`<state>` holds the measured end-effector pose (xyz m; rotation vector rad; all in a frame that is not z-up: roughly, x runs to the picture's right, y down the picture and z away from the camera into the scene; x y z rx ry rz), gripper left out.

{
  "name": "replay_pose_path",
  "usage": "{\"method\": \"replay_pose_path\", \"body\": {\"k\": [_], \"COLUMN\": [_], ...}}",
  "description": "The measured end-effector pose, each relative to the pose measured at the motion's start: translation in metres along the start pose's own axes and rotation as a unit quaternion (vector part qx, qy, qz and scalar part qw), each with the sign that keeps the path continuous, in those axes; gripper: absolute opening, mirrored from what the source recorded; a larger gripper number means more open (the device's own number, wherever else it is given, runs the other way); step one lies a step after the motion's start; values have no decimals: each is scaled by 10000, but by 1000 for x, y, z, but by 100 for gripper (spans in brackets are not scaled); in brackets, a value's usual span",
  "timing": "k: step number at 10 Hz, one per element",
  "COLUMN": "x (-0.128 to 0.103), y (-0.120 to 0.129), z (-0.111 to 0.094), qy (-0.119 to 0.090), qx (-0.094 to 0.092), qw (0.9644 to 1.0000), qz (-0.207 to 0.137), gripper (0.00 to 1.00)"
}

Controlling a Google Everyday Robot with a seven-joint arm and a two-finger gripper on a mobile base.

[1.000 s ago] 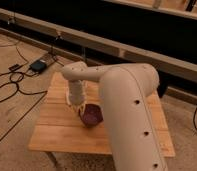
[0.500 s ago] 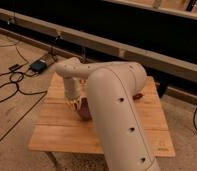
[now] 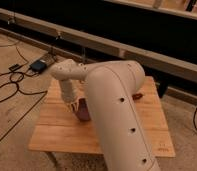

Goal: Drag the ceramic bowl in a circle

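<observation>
On the concrete floor at far left, black cables [image 3: 7, 82] trail toward a small dark box [image 3: 38, 65] lying just beyond the table's back left corner. A light wooden table [image 3: 57, 132] stands in the middle of the view. Above its left-centre area the gripper [image 3: 75, 108] hangs at the end of the white arm [image 3: 114, 100], reaching downward toward the tabletop. Its fingers are spread, but whether they grasp anything cannot be told. Immediately to the right of the gripper sits the ceramic bowl [image 3: 84, 111], dark maroon, on the table near its centre, partly hidden behind the arm's large forward segment. Further right, a small red-orange object [image 3: 137, 94] lies on the table toward the back right. A long rail [image 3: 157, 62] spans the dark background.
</observation>
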<state>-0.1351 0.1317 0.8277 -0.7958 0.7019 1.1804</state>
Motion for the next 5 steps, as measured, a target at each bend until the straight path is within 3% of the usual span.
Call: {"method": "replay_pose_path", "body": {"k": [5], "x": [0], "y": [0], "z": [0], "qy": [-2], "qx": [-2], "qw": [10000], "qz": [4], "gripper": [67]}}
